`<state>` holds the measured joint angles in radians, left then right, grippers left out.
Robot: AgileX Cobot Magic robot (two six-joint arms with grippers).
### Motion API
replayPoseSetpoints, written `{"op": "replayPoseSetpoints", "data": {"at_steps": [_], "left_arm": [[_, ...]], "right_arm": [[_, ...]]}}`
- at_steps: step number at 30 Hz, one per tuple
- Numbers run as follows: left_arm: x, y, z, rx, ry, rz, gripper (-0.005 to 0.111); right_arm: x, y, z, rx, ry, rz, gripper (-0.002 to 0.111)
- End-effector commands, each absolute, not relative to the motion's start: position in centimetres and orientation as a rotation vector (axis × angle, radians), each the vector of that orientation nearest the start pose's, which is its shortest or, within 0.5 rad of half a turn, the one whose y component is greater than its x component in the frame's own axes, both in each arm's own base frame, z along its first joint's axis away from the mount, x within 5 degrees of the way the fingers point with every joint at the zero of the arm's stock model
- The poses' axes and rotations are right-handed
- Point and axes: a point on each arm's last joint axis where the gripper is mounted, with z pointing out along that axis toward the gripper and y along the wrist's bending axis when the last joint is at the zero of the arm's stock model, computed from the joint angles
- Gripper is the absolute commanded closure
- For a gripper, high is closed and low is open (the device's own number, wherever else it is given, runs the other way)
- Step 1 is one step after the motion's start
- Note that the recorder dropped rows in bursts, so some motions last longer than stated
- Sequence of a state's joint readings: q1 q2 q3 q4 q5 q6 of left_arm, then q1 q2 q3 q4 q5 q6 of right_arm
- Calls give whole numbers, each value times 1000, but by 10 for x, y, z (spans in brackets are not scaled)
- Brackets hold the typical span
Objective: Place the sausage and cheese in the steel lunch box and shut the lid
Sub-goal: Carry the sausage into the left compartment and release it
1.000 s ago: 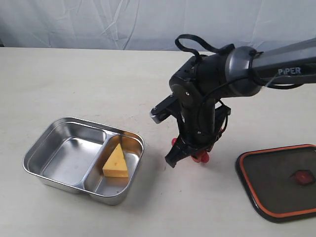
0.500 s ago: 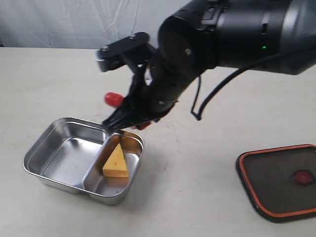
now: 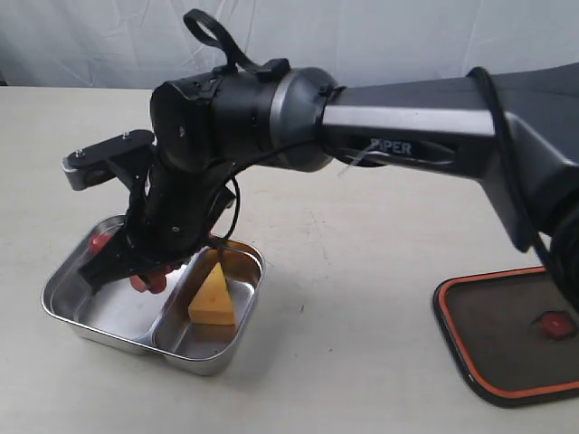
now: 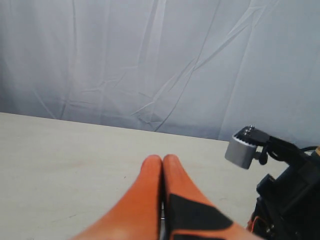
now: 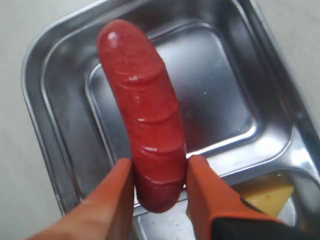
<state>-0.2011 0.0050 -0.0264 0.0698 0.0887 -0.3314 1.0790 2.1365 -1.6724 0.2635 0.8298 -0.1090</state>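
The pale worktop [image 3: 380, 298] carries everything in the scene. Across it from the right reaches the dark right arm [image 3: 407, 136], its wrist bent down over the left part of the exterior view.

The steel lunch box [image 3: 210, 363] sits open near the front left, shiny, with two compartments divided by a ridge. The lid [image 3: 507, 339] lies flat on the worktop well apart from it at the far right, dark with an orange rim and a small reddish valve [image 3: 554, 323] near its middle.

The cheese [image 3: 213, 298], a yellow wedge, stands in the smaller compartment, the one nearer the lid.

The sausage [image 5: 145, 135] is held over the larger compartment. The right jaws are partly closed and pinch it by one end, an orange finger pressing each side, so that most of its ridged red length sticks out past the tips above the steel floor. Whether it touches that floor cannot be told. In the exterior view only red bits of it show beside the dark wrist.

The left jaws are pressed fully together with nothing between them, raised above bare worktop and pointing toward the white backdrop [image 4: 150, 65].
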Motion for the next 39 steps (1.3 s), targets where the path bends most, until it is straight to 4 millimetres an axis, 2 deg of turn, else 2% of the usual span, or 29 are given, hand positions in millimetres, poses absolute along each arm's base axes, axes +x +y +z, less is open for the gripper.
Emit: {"op": "replayPoseSetpoints", "data": {"at_steps": [1,4,5,8,9,10,12,13,15,16,17,18,20,21,24,27,30,39], "left_arm": [[54,-10,214,-48,1552,-357,107],[54,-10,214,-48,1552,-357,107],[54,-10,214,-48,1552,-357,107],[54,-10,214,-48,1552,-357,107],[54,-10,214,-48,1552,-357,107],[54,-10,214,-48,1552,-357,107],[54,-10,214,-48,1552,-357,107],[54,-10,214,-48,1552,-357,107],[54,-10,214,-48,1552,-357,107],[54,-10,214,-48,1552,-357,107],[54,-10,214,-48,1552,-357,107],[54,-10,214,-48,1552,-357,107],[54,-10,214,-48,1552,-357,107],[54,-10,214,-48,1552,-357,107],[54,-10,214,-48,1552,-357,107],[54,-10,214,-48,1552,-357,107],[54,-10,214,-48,1552,-357,107],[54,-10,214,-48,1552,-357,107]], "right_arm": [[202,415,181,-1458,2497,535,109],[203,415,181,-1450,2490,536,107],[203,415,181,-1450,2490,536,103],[203,415,181,-1450,2487,535,79],[203,415,181,-1451,2486,533,69],[204,416,183,-1439,2489,534,52],[203,416,189,-1410,2543,537,47],[202,415,194,-1404,2553,538,48],[197,412,209,-1407,2587,573,63],[185,411,219,-1454,2607,621,83],[175,411,221,-1526,2598,638,96],[156,414,224,-1662,2569,632,107],[126,418,221,-1805,2558,577,109],[113,419,214,-1815,2574,532,109],[103,409,188,-1734,2658,293,109],[104,398,167,-1692,2701,229,109],[109,390,155,-1643,2715,163,109],[143,376,151,-1470,2744,6,109]]}}
